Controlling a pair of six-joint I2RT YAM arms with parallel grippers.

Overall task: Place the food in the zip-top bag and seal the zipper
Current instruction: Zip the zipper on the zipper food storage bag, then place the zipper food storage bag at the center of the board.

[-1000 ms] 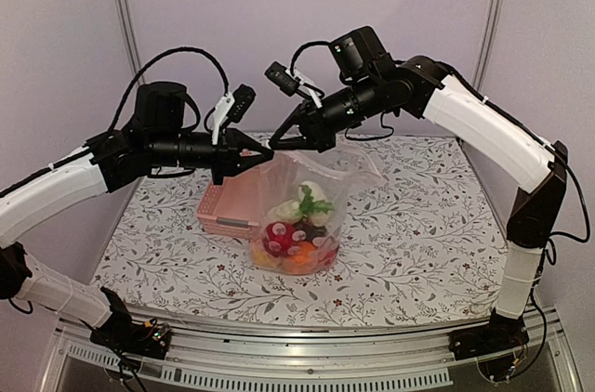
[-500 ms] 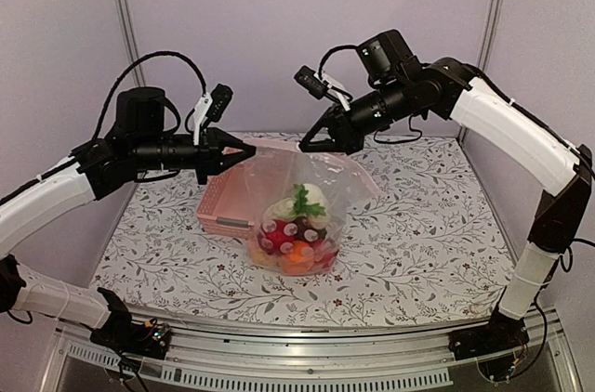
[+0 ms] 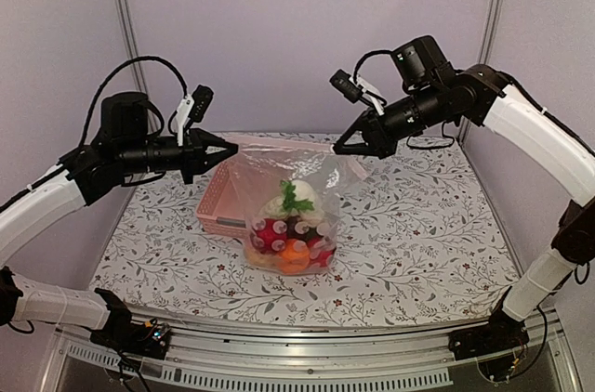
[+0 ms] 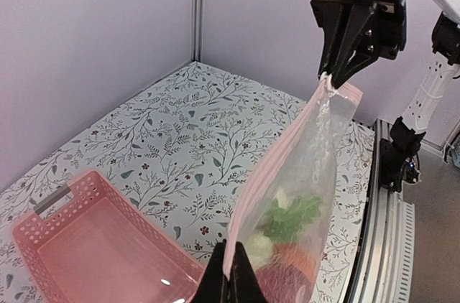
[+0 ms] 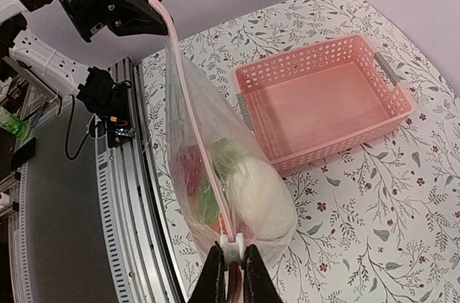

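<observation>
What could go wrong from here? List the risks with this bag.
1. The left gripper pinches only one end of the zipper and the right gripper its slider; the food weighs down the zip-top bag, so an end could slip free.
2. The zipper is stretched taut; pulling further apart may tear it.
3. Whether it is sealed along its length cannot be told; if not, food could spill.

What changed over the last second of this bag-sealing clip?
The left gripper drew leftward and the right gripper rightward, the left pinching an end of the zip-top bag top edge and the right sliding the zipper's slider along it, pulling it taut. The food inside and the pink basket stayed put.
</observation>
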